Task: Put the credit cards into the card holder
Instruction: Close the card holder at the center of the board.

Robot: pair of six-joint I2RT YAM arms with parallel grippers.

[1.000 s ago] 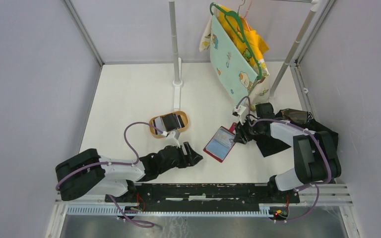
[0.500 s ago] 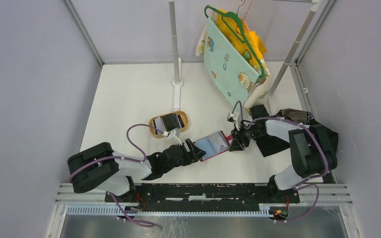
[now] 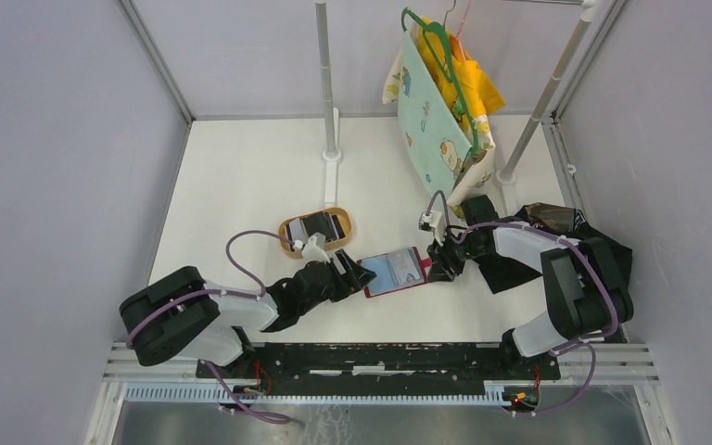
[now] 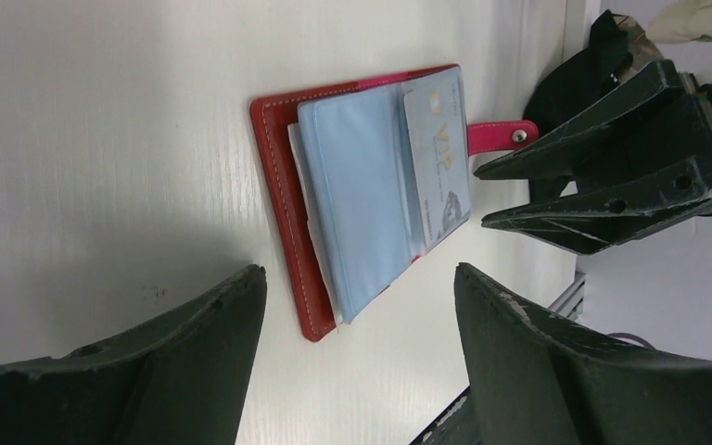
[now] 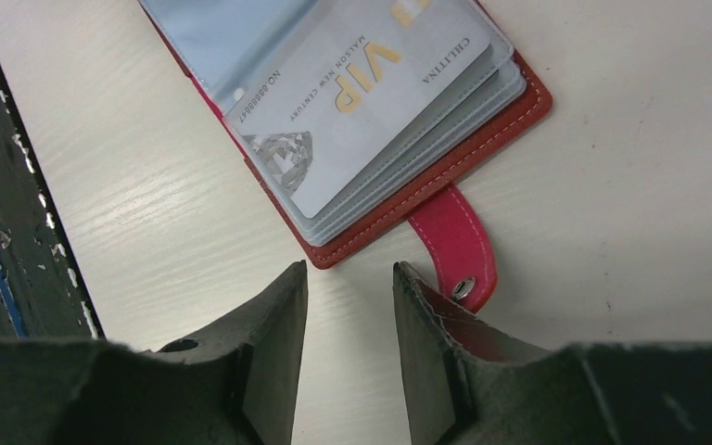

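**Top view.** Over the last second the card holder (image 3: 392, 272) has stayed near the middle, between the two arms. It has turned from a steep tilt to lie nearly level, open and face up. The left end effector (image 3: 357, 275) has come in to its left edge, and the right end effector (image 3: 436, 264) sits at its right edge. The loose credit cards (image 3: 317, 227) lie in the tan tray (image 3: 283, 232), just beyond the left arm. No card has been picked up yet, so the holder now looks placed for loading.

**Left wrist view.** The left end effector (image 4: 360, 278) has its fingers wide apart with nothing between them, and it looks down on the near end of the card holder (image 4: 283, 213). The blue lining is exposed, and a pale VIP card (image 4: 436, 158) already sits in a sleeve. The snap tab (image 4: 501, 137) points at the right end effector (image 4: 491, 195), whose fingers stand apart.

**Right wrist view.** The right end effector (image 5: 348, 278) has narrowed to a small gap. Only bare surface shows in that gap, so it grips nothing. The snap tab (image 5: 454, 246) runs just beside and under one finger. The card holder (image 5: 436, 185) lies flat, just beyond the fingertips.
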